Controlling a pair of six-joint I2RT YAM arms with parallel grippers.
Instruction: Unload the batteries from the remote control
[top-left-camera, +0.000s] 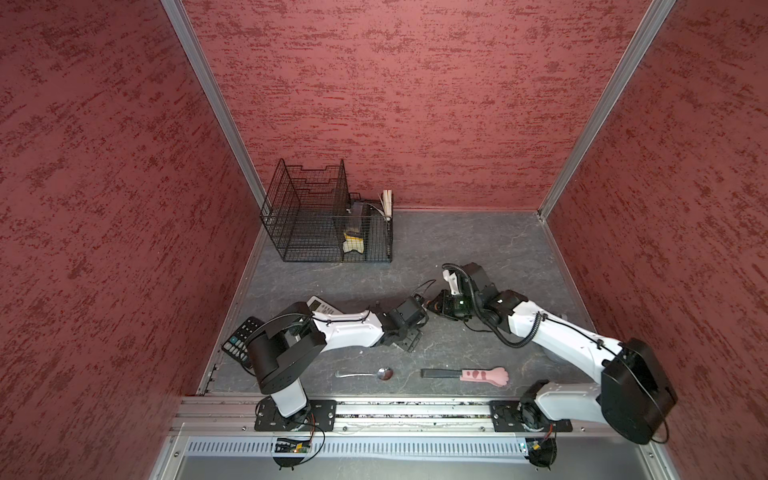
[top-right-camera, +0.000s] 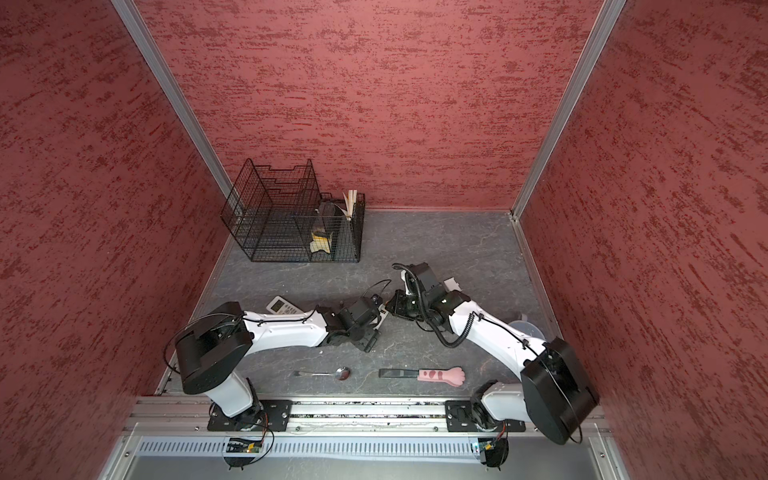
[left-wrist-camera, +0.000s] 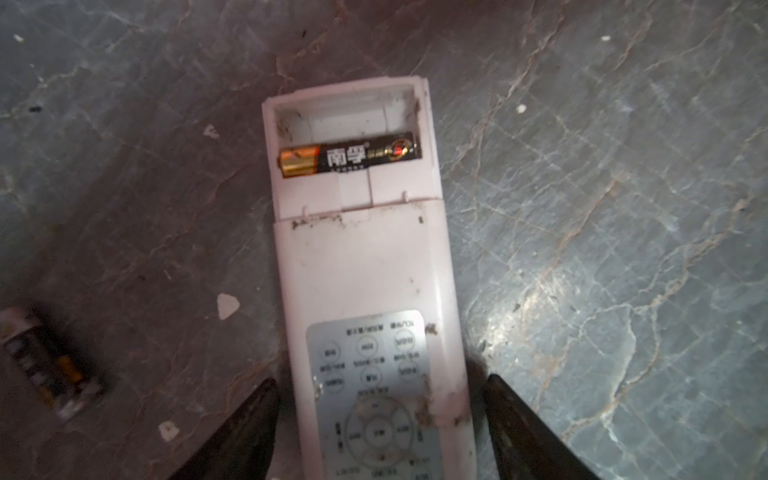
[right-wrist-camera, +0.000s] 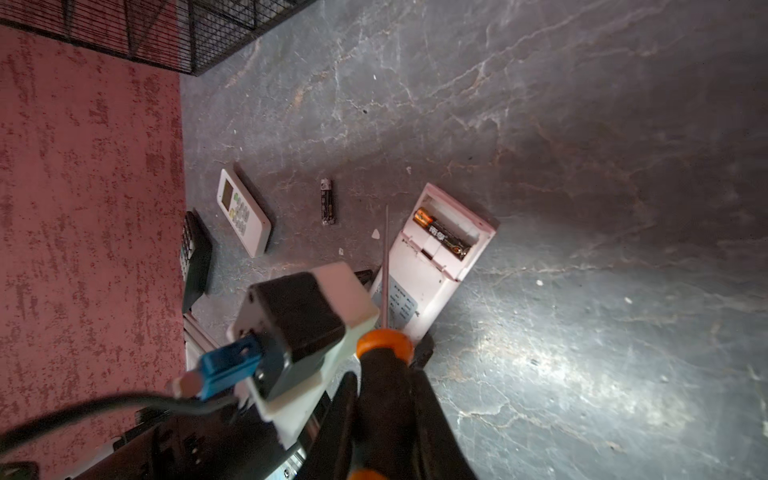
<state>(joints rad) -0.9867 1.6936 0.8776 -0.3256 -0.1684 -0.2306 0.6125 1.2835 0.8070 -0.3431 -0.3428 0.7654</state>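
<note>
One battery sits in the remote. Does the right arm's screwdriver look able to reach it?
Likely yes: the battery lies exposed in the remote with its cover off, and nothing blocks the screwdriver.

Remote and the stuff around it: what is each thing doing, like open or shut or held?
remote: lying on the table, battery slot uncovered
battery in the slot: seated, bay beside it empty
loose battery: out, lying on the table
left hand: open, straddling the remote, not touching it
right hand: shut on the screwdriver
screwdriver: held by its handle
</note>
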